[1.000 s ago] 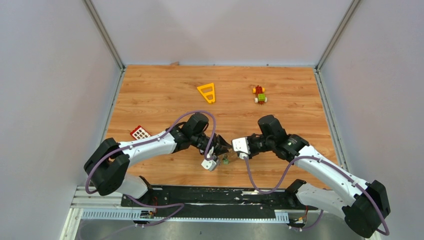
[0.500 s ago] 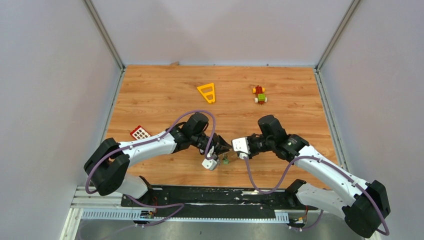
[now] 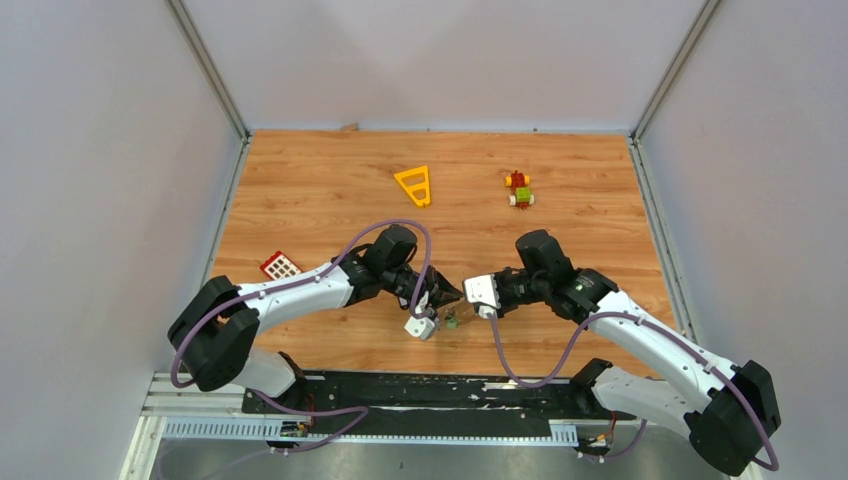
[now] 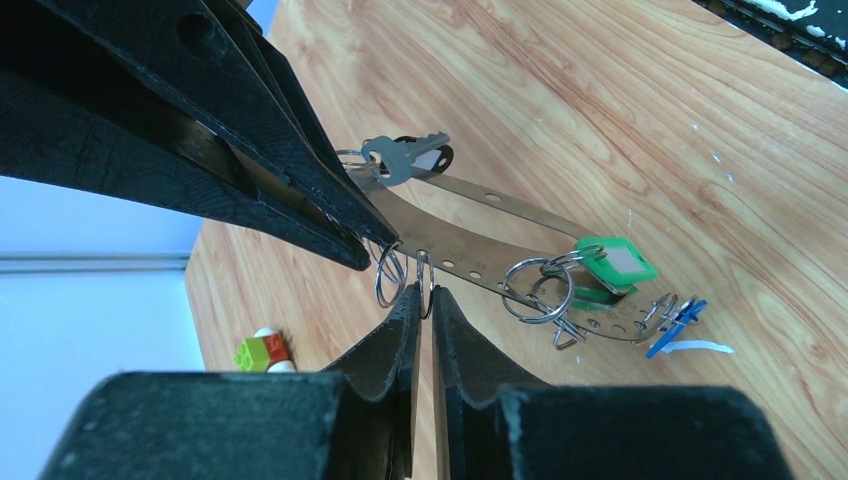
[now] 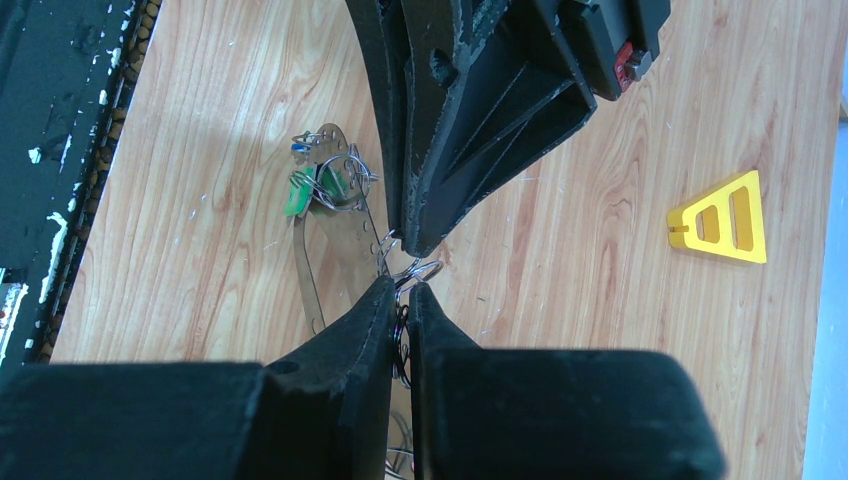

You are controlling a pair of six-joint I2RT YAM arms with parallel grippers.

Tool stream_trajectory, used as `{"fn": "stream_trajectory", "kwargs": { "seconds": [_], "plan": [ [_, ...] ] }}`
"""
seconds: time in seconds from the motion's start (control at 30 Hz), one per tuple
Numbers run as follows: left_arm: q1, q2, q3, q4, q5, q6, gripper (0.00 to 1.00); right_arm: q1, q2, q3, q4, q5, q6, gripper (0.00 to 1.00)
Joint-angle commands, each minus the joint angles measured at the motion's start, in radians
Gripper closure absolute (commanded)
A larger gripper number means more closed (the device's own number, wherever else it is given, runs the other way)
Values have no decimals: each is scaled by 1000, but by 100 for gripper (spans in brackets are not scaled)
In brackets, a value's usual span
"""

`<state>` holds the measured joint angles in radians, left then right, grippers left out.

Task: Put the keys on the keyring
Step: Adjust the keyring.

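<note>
The keyring (image 4: 480, 262) is a long silver perforated loop held just above the wood, also seen from the right wrist (image 5: 305, 262). My right gripper (image 5: 402, 288) is shut on its end; its fingers (image 4: 300, 190) enter the left wrist view from the upper left. Beside those fingers lies a silver key with a black tag (image 4: 408, 155). A green-tagged key (image 4: 612, 265) and a blue-tagged one (image 4: 678, 320) hang on rings at the loop's far end. My left gripper (image 4: 424, 292) is shut on a small split ring at the loop's lower edge. In the top view both grippers meet (image 3: 455, 298).
A yellow triangle frame (image 3: 413, 185) and a red-green-yellow toy block figure (image 3: 518, 188) lie farther back on the table. A red-and-white grid piece (image 3: 281, 265) sits by the left arm. The black front rail (image 3: 420, 390) runs close below the grippers.
The left gripper's jaws have drawn together onto the small split ring. Neither arm has visibly shifted in the top view.
</note>
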<state>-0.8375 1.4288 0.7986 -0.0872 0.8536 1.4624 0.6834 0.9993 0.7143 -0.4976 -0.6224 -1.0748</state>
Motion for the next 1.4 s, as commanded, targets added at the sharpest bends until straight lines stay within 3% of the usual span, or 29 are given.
{"fn": "stream_trajectory", "kwargs": {
  "seconds": [0.0,0.37,0.63,0.93,1.1,1.3,1.37],
  "plan": [
    [-6,-21,-1,17,7,-17,87,-2,-6,42,22,-28,4,100],
    [-6,-22,7,13,12,-45,100,-1,-2,42,24,-24,4,100],
    [-5,-62,-6,-9,42,-72,100,-4,15,54,20,-23,0,100],
    [-5,-131,-13,-9,51,-249,100,-10,49,91,10,-28,-2,99],
    [-5,-164,-19,25,-23,-400,100,-20,69,116,0,-34,6,86],
    [-6,-211,-8,28,-171,-619,100,-66,63,159,-12,-74,12,60],
    [-6,-226,-11,18,-223,-659,100,-91,62,177,-21,-114,17,56]
  ]
}}
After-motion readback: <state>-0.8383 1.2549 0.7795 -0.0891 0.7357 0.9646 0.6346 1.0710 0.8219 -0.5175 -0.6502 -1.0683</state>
